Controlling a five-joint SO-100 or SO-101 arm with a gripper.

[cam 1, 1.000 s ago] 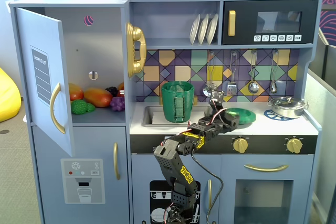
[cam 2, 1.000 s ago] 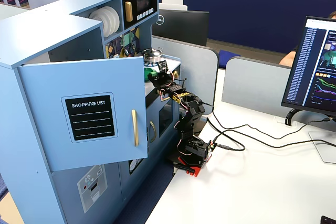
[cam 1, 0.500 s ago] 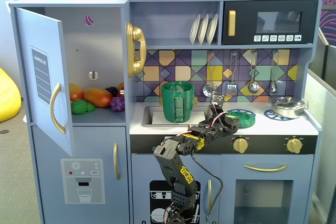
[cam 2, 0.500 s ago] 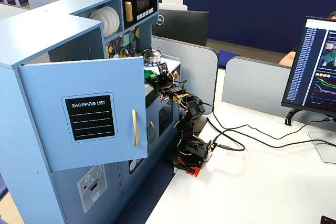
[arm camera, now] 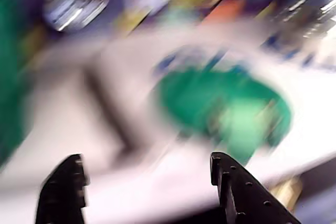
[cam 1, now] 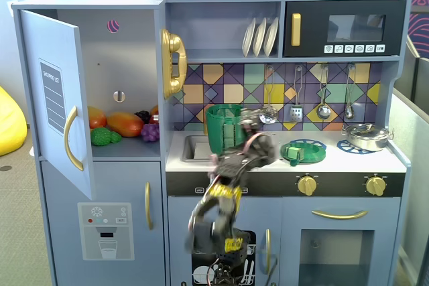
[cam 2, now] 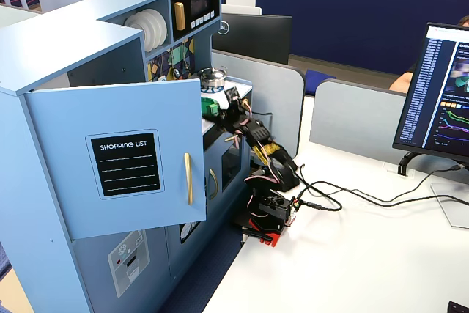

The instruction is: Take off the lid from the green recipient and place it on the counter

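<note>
The lid (cam 1: 302,151) lies flat on the white bench (cam 1: 268,163), well right of the green recipient (cam 1: 224,127); the hand (arm camera: 149,182) hangs spread and empty, just before the lid

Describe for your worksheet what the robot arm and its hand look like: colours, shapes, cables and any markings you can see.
The slim jointed black robot arm has yellow bands on its links and loose thin wires along it. Its black base has red parts, and a black cable trails from it across the white desk. In the wrist view, the hand shows two matte black fingers with stepped inner edges and small round dimples.
</note>
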